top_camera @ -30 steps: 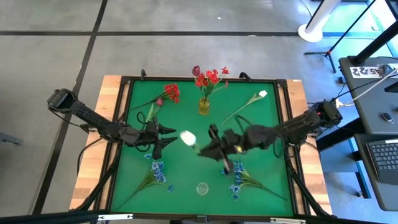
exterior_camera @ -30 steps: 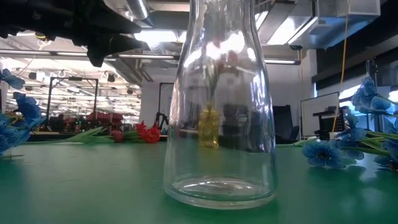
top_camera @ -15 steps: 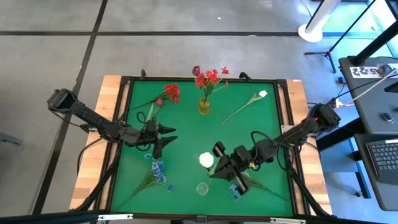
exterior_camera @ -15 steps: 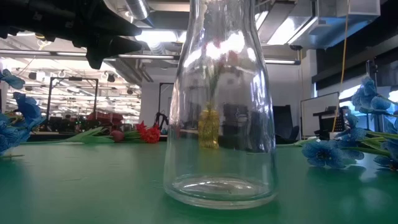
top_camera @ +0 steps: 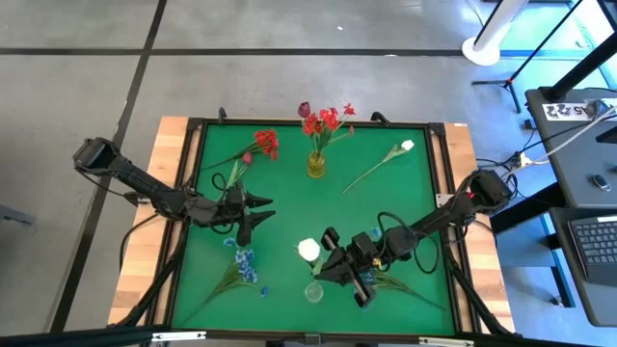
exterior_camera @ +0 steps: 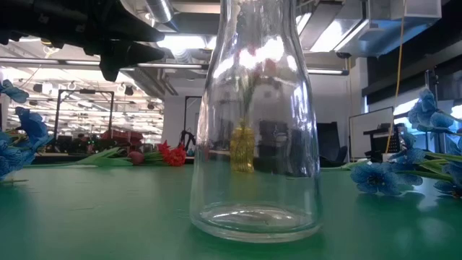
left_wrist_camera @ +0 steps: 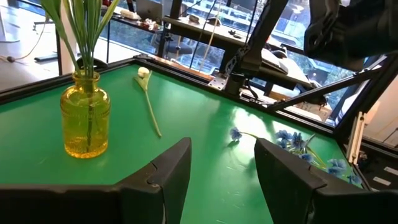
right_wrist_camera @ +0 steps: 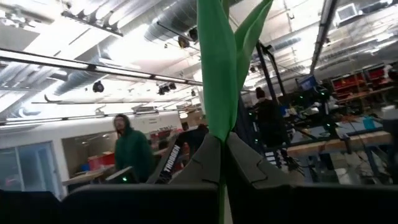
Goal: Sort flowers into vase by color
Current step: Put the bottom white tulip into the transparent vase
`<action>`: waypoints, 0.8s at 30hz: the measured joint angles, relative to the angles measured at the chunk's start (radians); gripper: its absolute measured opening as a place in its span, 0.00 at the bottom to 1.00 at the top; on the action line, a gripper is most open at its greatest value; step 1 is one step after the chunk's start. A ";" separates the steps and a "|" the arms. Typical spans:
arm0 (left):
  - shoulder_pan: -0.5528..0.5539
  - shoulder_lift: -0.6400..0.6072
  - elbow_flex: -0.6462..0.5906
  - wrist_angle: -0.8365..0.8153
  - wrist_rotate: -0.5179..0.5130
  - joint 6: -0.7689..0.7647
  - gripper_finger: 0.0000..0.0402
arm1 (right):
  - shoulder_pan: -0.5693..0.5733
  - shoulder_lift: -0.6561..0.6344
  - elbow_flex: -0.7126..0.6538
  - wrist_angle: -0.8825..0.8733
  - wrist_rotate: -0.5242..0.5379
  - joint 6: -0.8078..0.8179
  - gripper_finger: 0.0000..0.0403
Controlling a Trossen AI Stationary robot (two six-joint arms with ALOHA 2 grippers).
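— Flowers on green baize: where does the work stand?

— Near the table's front edge. The right gripper [top_camera: 333, 267] is closed on the stem of a white tulip [top_camera: 308, 251], holding the bloom just above and beside the clear glass vase [top_camera: 313, 291]. In its wrist view the fingers [right_wrist_camera: 205, 163] pinch the green stem [right_wrist_camera: 217, 74] upright between them.

— And the other arm?

— The left gripper [top_camera: 258, 213] hovers left of centre, its fingers [left_wrist_camera: 168, 174] parted and empty, facing the yellow vase [left_wrist_camera: 85, 121].

— How much room is there to move?

— The green mat [top_camera: 289, 183] is bare through its middle. The yellow vase [top_camera: 316, 164] with red blooms [top_camera: 326, 120] and one maroon bud [top_camera: 304, 109] stands near the back rail. Loose red flowers [top_camera: 260, 145] lie at back left, a second white tulip [top_camera: 390, 159] at back right. Blue sprays [top_camera: 241, 268] lie front left, and more blue sprays [top_camera: 371, 284] front right, under the right arm. A dark raised frame [top_camera: 189, 173] borders the mat, with wooden edge [top_camera: 164, 154] outside it.

— Any writing?

— White lettering on the left arm reads roughly "TROSSEN", though partly hidden. A placard [top_camera: 569, 109] beside the table carries digits too small to read.

— Anyone nearby?

— A person in a green hooded top [right_wrist_camera: 132, 152] stands in the room behind.
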 joint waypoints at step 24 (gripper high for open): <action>0.000 0.000 0.000 -0.004 0.000 -0.004 0.43 | -0.021 -0.009 0.000 -0.376 0.058 0.000 0.32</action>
